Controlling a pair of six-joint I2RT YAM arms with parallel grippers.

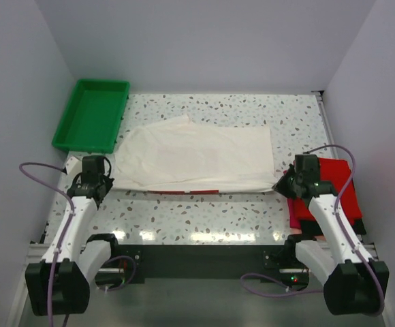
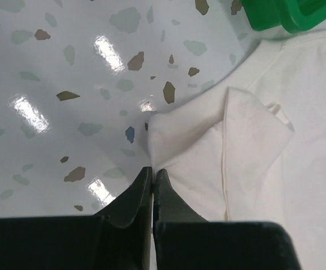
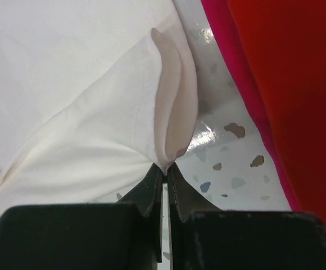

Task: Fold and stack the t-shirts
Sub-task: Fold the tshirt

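An off-white t-shirt lies spread across the middle of the table, a thin strip of red print showing at its near edge. My left gripper is shut on its near left corner. My right gripper is shut on its near right corner, where the cloth bunches up from the table. Folded red shirts lie stacked at the right, beside my right arm, with a dark layer under them; their red edge shows in the right wrist view.
A green plastic tray stands at the back left, its corner in the left wrist view. White walls close in the speckled table on three sides.
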